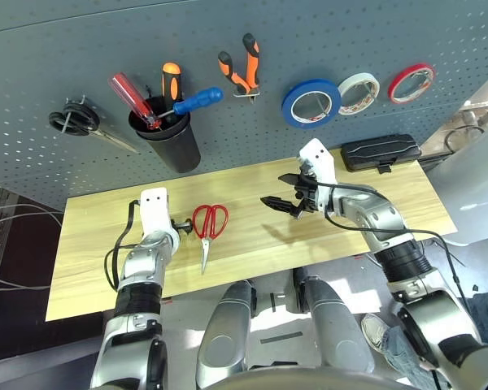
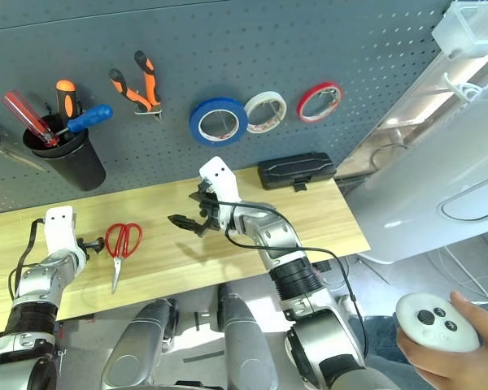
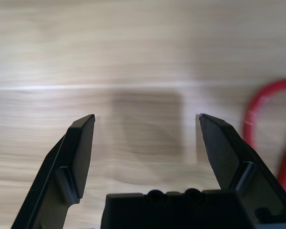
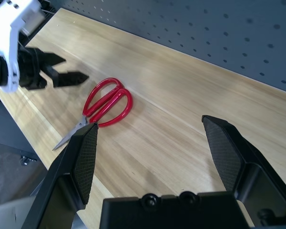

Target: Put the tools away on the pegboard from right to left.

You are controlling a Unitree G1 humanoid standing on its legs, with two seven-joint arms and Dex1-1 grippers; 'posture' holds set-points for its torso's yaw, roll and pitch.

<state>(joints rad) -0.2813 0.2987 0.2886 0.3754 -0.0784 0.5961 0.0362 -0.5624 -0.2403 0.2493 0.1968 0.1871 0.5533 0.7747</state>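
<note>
Left gripper, jaws spread, hovered over the wooden table with the red-handled scissors just beside one fingertip. Right gripper, jaws likewise spread, faced those scissors below the pegboard.

The red-handled scissors lie flat on the wooden table, handles toward the pegboard and blades pointing away from it. Just beside their handles, on the robot's left, is the left gripper, and on the other side, well apart from the scissors, the right gripper hangs above the table with its fingers spread. On the pegboard above the scissors hang the orange-and-black-handled pliers, the blue tape roll, and a black cup with the small blue-handled screwdriver.
</note>
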